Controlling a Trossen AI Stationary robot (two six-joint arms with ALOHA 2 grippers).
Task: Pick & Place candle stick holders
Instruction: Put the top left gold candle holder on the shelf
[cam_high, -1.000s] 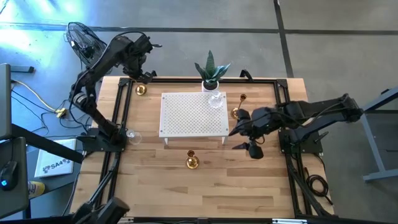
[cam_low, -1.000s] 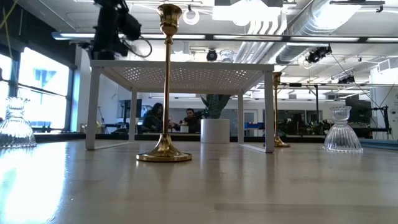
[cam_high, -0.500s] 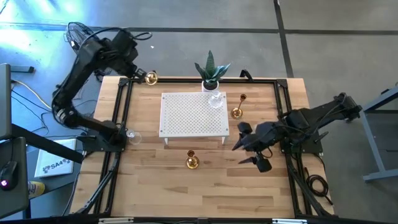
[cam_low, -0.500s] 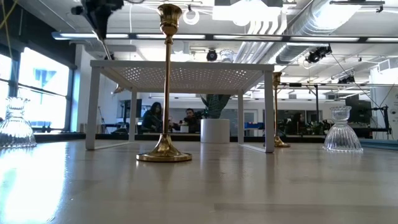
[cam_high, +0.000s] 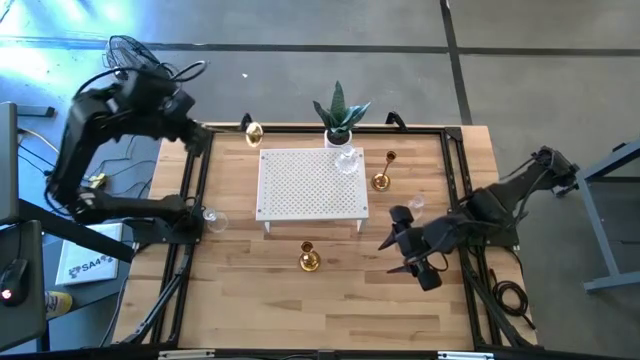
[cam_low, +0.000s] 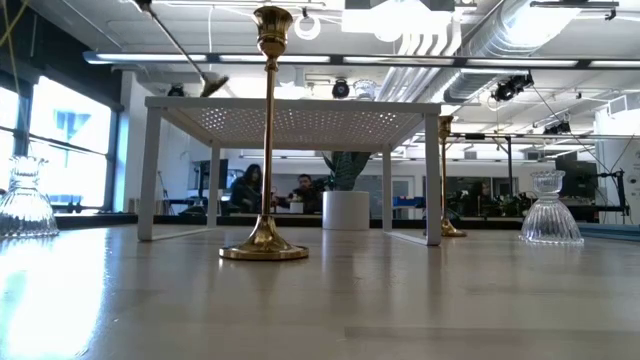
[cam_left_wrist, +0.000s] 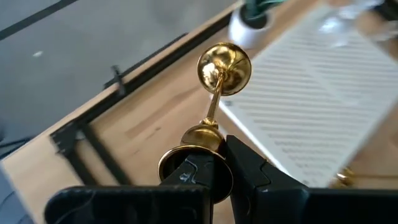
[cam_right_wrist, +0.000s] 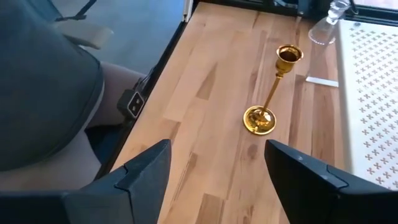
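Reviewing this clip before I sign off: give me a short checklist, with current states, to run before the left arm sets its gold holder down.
1. Left gripper shut on the gold holder: ok.
2. Held holder upright: not ok, it is tilted.
3. White perforated stand has bare top for placing: ok.
4. Glass holder on the stand sits at its back right corner, away from the bare part: ok.
5. Right gripper open, off to the stand's right-front: ok.

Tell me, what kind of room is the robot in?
Probably a big lab or workshop office. The low view shows bare ceiling pipes, large windows and people at desks behind the wooden table; the high view shows a concrete floor.
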